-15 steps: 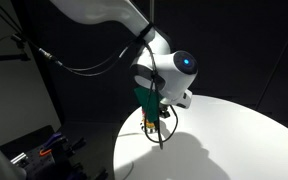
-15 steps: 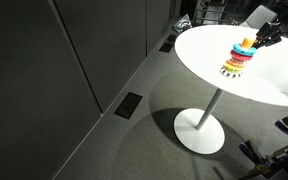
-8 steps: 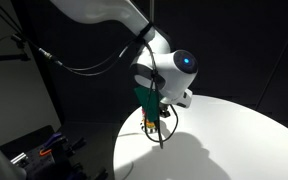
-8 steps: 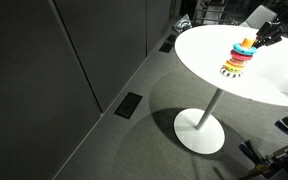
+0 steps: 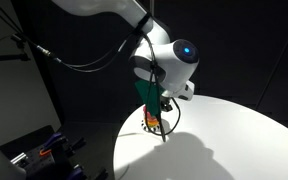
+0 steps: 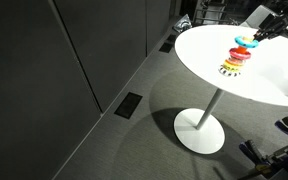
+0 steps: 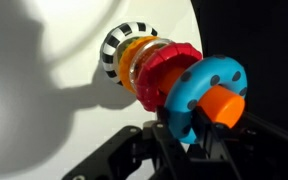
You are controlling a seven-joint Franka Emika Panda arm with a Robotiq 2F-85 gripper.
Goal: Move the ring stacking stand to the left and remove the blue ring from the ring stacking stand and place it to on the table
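While gripper (image 7: 199,132) clamps blue ring (image 7: 194,90), wht rnd table (image 6: 199,55), dark walls (image 6: 84,50), grey carpet (image 6: 104,150).

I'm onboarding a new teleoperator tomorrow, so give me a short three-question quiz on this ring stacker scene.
1. True or false: the blue ring is completely off the ring stacking stand.
2. In the wrist view, which ring sits directly below the blue ring? A) yellow-orange B) the red ring C) green
3. Fill in: the gripper is shut on the rim of the ____ ring.

Key:
1. False. The stand's orange top shows through its hole.
2. B
3. blue
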